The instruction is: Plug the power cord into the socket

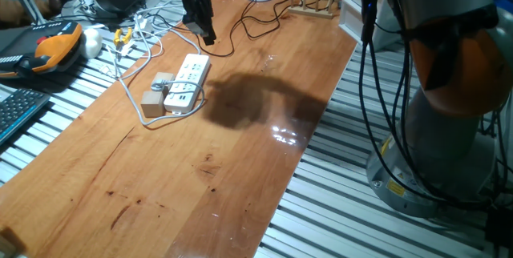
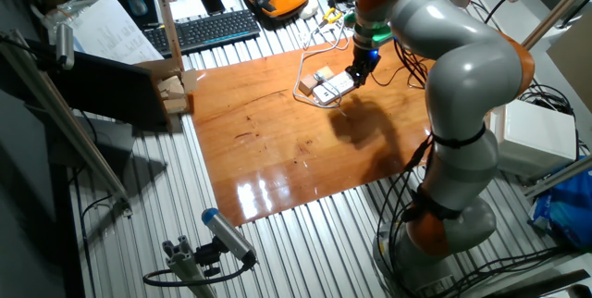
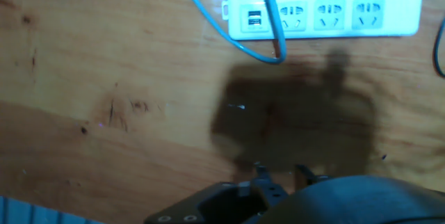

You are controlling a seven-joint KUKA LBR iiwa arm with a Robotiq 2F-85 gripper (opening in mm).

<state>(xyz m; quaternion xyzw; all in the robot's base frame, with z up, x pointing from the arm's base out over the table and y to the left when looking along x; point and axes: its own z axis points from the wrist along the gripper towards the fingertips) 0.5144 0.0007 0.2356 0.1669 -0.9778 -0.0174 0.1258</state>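
Note:
The socket (image 1: 189, 80) is a white power strip lying on the wooden table at the left, with a white cable. It also shows in the other fixed view (image 2: 333, 85) and along the top of the hand view (image 3: 327, 7), outlets facing up. My gripper (image 1: 207, 34) hangs above and just behind the strip, closing, with no plug in it. The thin black power cord (image 1: 240, 30) lies on the table behind the gripper. In the hand view my two black fingertips stick out at the bottom, short of the strip.
Two tan cubes (image 1: 158, 90) sit against the strip's left side. A thin grey looped cable (image 3: 208, 22) crosses the strip's end. An orange pendant (image 1: 56, 46) and a keyboard (image 1: 16, 106) lie at the left. A wooden rack (image 1: 317, 2) stands at the back.

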